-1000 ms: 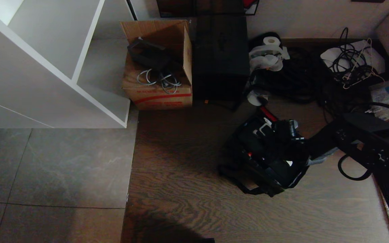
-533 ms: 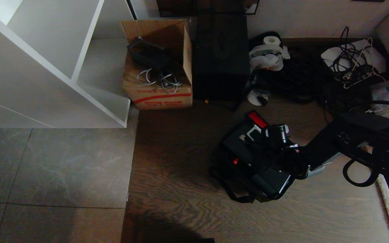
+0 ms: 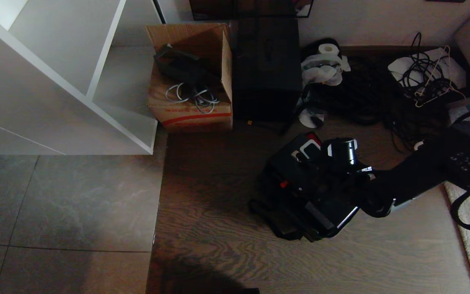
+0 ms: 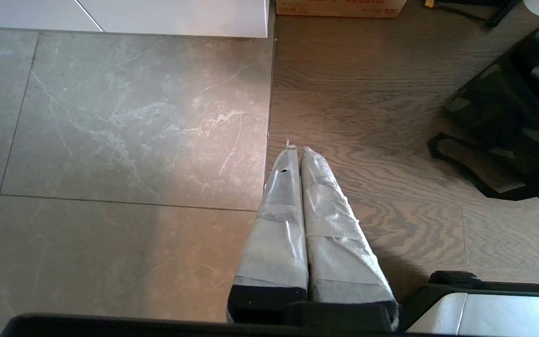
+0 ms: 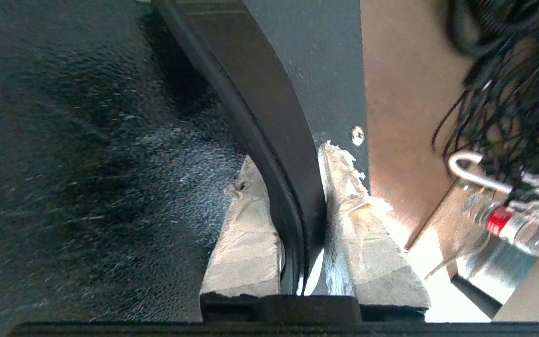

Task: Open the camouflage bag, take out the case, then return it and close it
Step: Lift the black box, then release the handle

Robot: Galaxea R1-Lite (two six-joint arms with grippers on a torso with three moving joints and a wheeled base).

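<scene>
Head view: the camouflage bag [image 3: 308, 192] sits on the wood floor [image 3: 218, 245], and the right arm [image 3: 414, 179] reaches in from the right, bent low over it. Behind stand a cardboard box [image 3: 190, 81], a black box [image 3: 265, 69] and tangled cables [image 3: 422, 77].

Left wrist view: the left tool [image 4: 296, 152] hangs over the floor seam, its 2 taped fingers [image 4: 279, 224] pressed together, empty, with the bag off to the side.

Right wrist view: only here the grip shows: the right tool [image 5: 288, 187] pinches a black curved handle of the case [image 5: 260, 93], 1 taped finger on each side.
</scene>
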